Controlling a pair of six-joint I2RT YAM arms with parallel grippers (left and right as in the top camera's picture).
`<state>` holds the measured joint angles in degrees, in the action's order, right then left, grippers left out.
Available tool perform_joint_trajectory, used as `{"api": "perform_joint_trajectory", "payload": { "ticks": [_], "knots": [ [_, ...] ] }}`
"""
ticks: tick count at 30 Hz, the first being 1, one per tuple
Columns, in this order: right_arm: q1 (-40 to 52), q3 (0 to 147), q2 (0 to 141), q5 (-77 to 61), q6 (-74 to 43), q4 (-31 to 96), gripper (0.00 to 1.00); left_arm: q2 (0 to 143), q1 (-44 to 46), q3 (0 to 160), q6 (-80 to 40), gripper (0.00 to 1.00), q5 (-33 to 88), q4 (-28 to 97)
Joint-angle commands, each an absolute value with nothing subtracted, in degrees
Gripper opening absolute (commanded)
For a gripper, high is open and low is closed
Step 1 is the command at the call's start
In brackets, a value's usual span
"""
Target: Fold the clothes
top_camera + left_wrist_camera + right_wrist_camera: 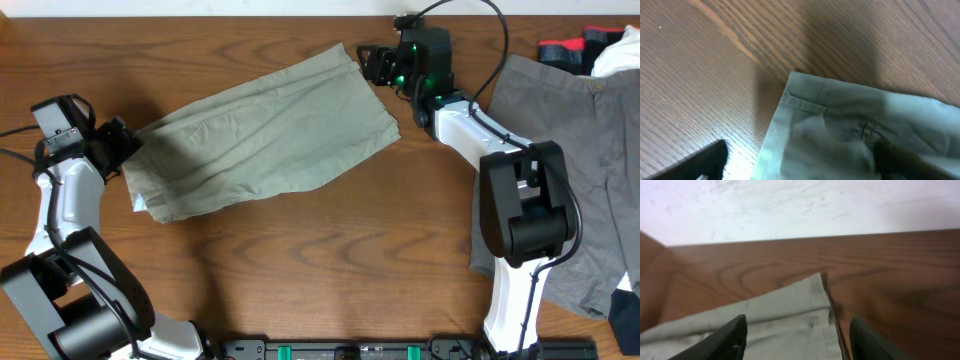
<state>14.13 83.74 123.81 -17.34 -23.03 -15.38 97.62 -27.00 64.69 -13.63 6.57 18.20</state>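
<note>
Khaki shorts [265, 130], wrinkled, on woodgrain table [330, 260]

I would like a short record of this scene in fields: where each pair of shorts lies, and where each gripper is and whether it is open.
khaki shorts: lying slanted on the middle of the table, wrinkled
grey shorts: spread at the table's right side, partly hidden by the right arm
left gripper: open, at the left end of the khaki shorts
right gripper: open, at the far right corner of the khaki shorts
other: red cloth and white cloth at the far right corner
</note>
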Motion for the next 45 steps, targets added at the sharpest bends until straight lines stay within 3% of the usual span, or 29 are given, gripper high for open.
{"api": "perform_joint_trajectory", "payload": {
  "ticks": [1, 8, 11, 13, 17, 21, 31, 39, 45],
  "knots": [
    [12.3, 84.8, 125.1, -22.8, -22.2, -13.8, 0.65, 94.2, -27.6, 65.7, -13.8, 0.98, 5.3, 18.8],
    [10.7, 84.8, 125.1, -27.5, -20.6, 1.9, 0.61, 86.8, -27.6, 65.7, -13.8, 0.99, 5.5, 25.5],
    [11.1, 84.8, 125.1, -28.0, -17.2, 7.1, 0.58, 84.5, -27.5, 65.7, -13.8, 0.67, 5.6, 31.5],
    [11.7, 84.8, 125.1, -28.4, -15.2, 9.8, 0.55, 84.2, -27.5, 65.7, -13.8, 0.52, 6.9, 36.4],
    [13.5, 84.8, 125.1, -28.4, -10.4, 13.8, 0.41, 84.7, -27.1, 64.8, -13.8, 0.3, 10.2, 43.2],
    [15.6, 84.8, 125.4, -20.0, -8.7, 17.4, 0.18, 85.1, -25.5, 63.4, -13.8, 0.14, 12.8, 45.4],
    [16.5, 84.7, 131.7, -3.3, -17.0, 32.7, 0.01, 85.1, -19.6, 63.2, -13.8, 0.16, 13.5, 46.3],
    [18.1, 84.6, 131.6, -2.3, -22.4, 53.2, 0.01, 85.1, -18.1, 63.2, -13.7, 0.49, 13.5, 48.0],
    [21.9, 84.6, 129.0, -10.1, -15.1, 61.5, 0.02, 85.1, -18.1, 63.2, -12.6, 0.52, 13.5, 50.1]
  ]
}}
